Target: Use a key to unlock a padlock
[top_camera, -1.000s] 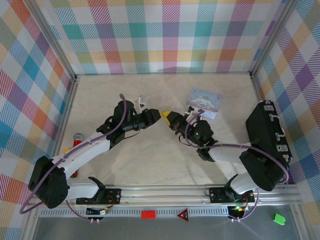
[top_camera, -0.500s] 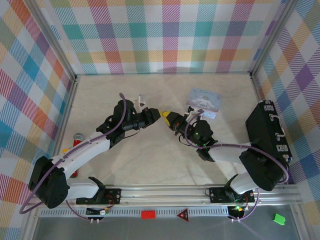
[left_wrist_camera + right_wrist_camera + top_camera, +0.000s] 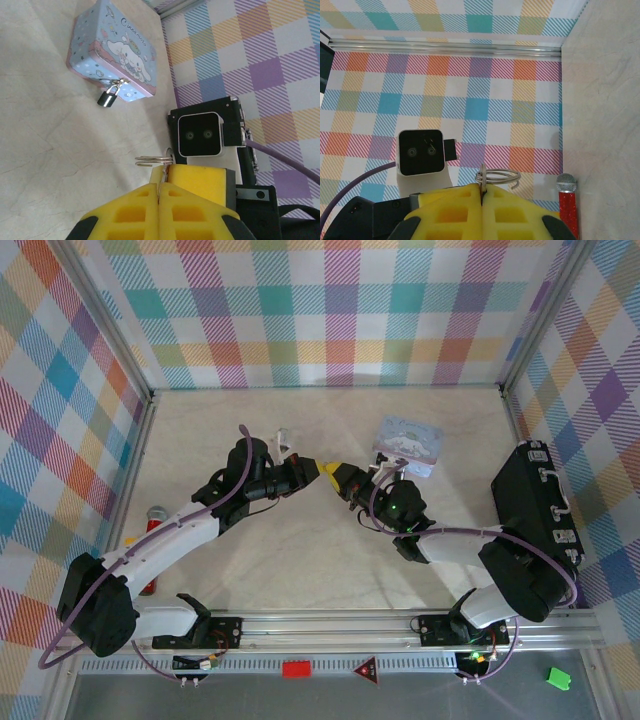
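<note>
Task barely begun, by my reading: the padlock [image 3: 106, 97] hangs shut from the hasp on the edge of the pale blue tin [image 3: 112, 45], which sits on the table [image 3: 300, 570] toward the far right. Nothing is near its keyhole. The key ring [image 3: 152, 160] is well apart from it, up at mid-table where the two arms meet tip to tip. Left gripper [image 3: 314, 470] has its yellow fingers [image 3: 135, 215] pressed flat together, with the wire ring poking out at the top of the seam. Right gripper [image 3: 337, 476] is likewise closed, fingers [image 3: 455, 215] meeting with no gap and the same ring standing out of their seam. The key itself is hidden between the pads, so both seem to pinch it at once, and this looks like a hand-over or a re-grip. Left to do: settle the key in one gripper, carry it to the lock, steady the lock, insert, turn, free the shackle. Pose: left arm stretches diagonally from its near-left base toward centre. Right arm folds back at the elbow, forearm pointing left. The wrists face each other, each camera looking straight at the other's. A red stick [image 3: 153, 525] lies by the left wall, untouched.
</note>
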`<state>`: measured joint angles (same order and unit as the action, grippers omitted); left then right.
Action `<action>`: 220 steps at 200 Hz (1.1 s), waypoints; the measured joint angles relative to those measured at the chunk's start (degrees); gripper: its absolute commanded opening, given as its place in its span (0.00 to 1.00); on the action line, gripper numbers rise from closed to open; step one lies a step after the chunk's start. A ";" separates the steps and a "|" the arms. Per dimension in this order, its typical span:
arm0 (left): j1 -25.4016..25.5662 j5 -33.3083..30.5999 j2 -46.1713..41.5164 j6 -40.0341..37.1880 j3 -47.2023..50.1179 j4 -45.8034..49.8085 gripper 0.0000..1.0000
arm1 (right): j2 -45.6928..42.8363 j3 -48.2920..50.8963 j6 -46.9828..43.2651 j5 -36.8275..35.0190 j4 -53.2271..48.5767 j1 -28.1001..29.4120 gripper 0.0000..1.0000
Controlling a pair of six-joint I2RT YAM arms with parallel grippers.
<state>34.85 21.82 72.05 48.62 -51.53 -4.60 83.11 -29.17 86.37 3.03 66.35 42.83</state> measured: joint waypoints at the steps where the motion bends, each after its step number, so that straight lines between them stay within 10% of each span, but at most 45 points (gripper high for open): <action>1: 0.00 0.00 0.00 0.00 -0.02 0.02 0.05 | -0.02 0.02 0.00 0.00 0.00 0.00 0.00; 25: 0.00 -0.02 0.00 -0.46 -0.15 0.48 0.02 | -0.02 0.00 -0.02 0.04 -0.15 0.00 0.04; 76: 0.00 -2.82 0.52 -7.45 -7.10 11.98 0.00 | -1.33 0.02 -2.23 1.97 -5.92 -1.18 0.64; 155: 2.27 -23.43 20.26 -32.24 -36.87 59.98 0.00 | -15.08 -4.11 -29.00 5.49 -37.86 -8.63 0.68; 220: 4.50 -16.02 13.99 -39.65 -32.98 60.35 0.00 | -8.76 -4.15 -37.09 20.26 -33.57 -8.63 0.64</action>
<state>39.35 5.80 86.04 8.97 -84.51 55.75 74.35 -33.32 49.28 23.29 32.77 34.20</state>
